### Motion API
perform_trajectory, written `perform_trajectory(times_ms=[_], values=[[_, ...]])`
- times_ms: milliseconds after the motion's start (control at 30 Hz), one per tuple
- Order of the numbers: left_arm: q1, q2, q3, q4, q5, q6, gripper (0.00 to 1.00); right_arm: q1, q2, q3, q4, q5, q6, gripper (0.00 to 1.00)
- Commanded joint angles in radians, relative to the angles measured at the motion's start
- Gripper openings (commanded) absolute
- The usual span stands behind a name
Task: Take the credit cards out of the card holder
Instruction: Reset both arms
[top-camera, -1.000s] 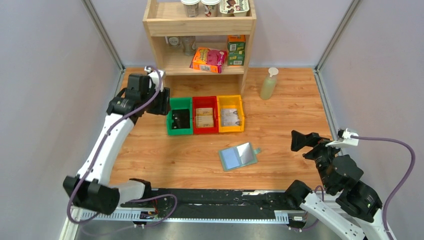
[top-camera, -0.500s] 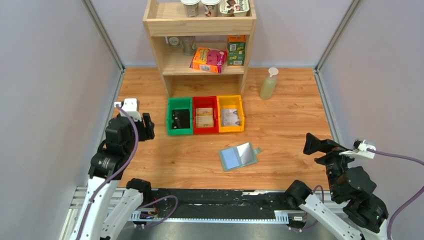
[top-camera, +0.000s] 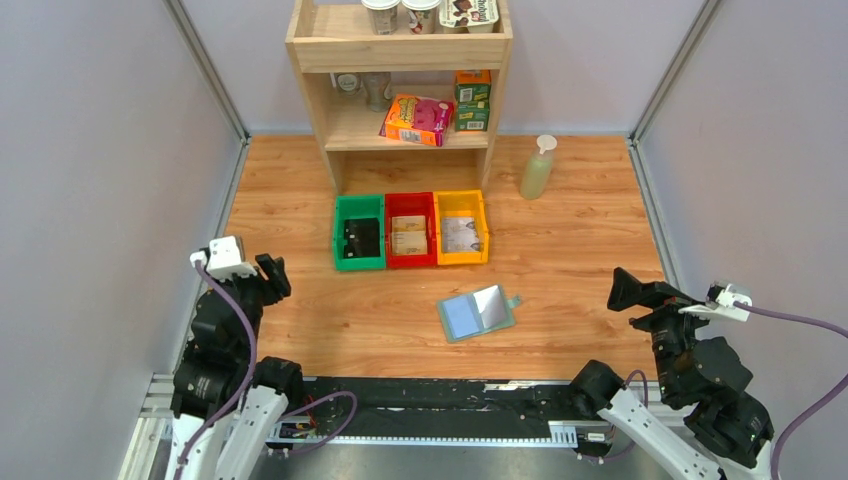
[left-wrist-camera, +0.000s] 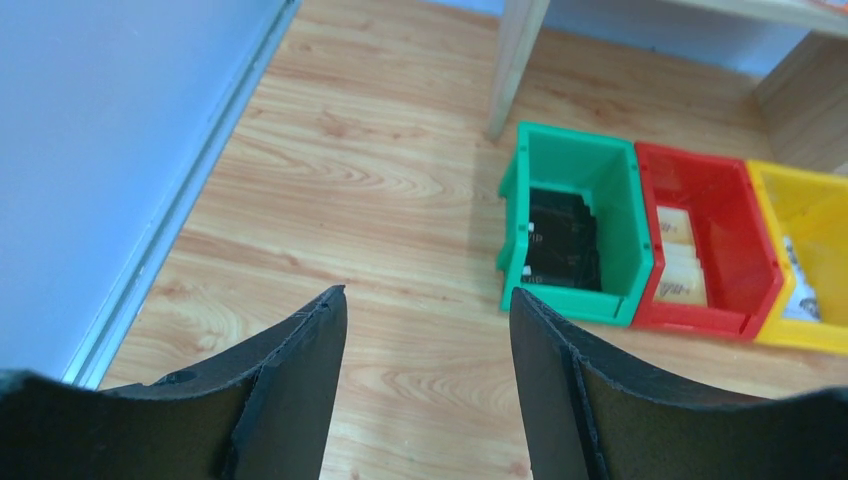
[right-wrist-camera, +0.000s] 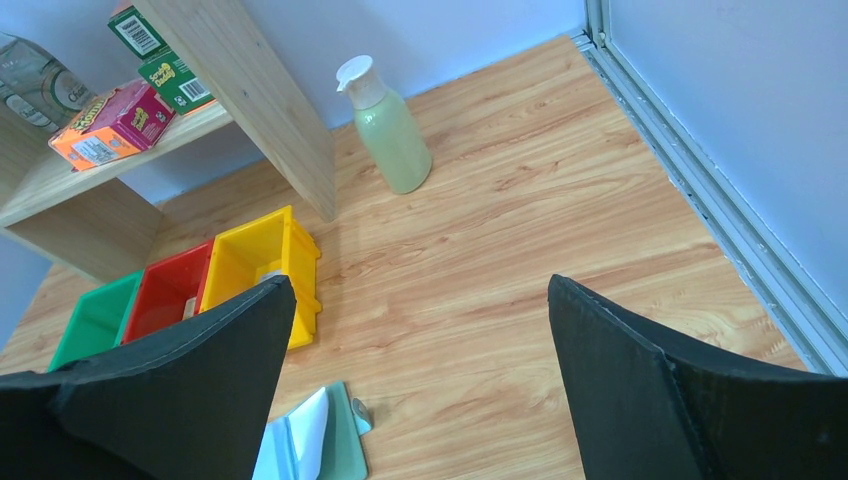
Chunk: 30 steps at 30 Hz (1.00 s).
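— Wood-grain worktop (top-camera: 580, 230) with grey walls round it is what my cameras give me. A shelf unit (top-camera: 400, 60) stands at the far edge, with a pale green bottle (top-camera: 537, 168) just right of it.
— Where's the card holder (top-camera: 478, 313)?
— I see it lying open and flat toward the worktop's near edge, a little right of centre, with its tab pointing right. Neither arm touches it.
— And the credit cards (top-camera: 361, 238)?
— Black ones, I think, lie in the green bin (top-camera: 360, 264), the leftmost of three touching bins before the shelf unit. The red bin (top-camera: 411, 260) and yellow bin (top-camera: 463, 257) hold pale flat items I can't identify.
— Grippers?
— My left gripper (left-wrist-camera: 428, 300) hangs by the worktop's left edge, toward the near corner, with its jaws apart and nothing between them. My right gripper (right-wrist-camera: 420, 290) is by the right edge, spread wide and empty too.
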Motion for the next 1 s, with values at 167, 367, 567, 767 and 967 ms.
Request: perform_trajectory(times_ms=[167, 367, 567, 767, 967], values=[[0.002, -0.175, -0.042, 0.089, -0.135, -0.005, 0.68, 0.003, -0.045, -0.015, 0.050, 0.009, -0.022, 1.00], [0.005, -0.261, -0.072, 0.131, -0.170, 0.005, 0.68, 0.003, -0.046, -0.021, 0.058, 0.012, -0.033, 1.00], [0.015, -0.299, -0.078, 0.142, -0.222, 0.003, 0.68, 0.003, -0.046, -0.026, 0.065, 0.017, -0.037, 1.00], [0.043, -0.278, -0.080, 0.155, -0.216, 0.002, 0.68, 0.003, -0.046, -0.026, 0.067, 0.027, -0.041, 1.00], [0.054, -0.220, -0.071, 0.146, -0.204, -0.006, 0.68, 0.003, -0.046, -0.026, 0.068, 0.029, -0.042, 1.00]])
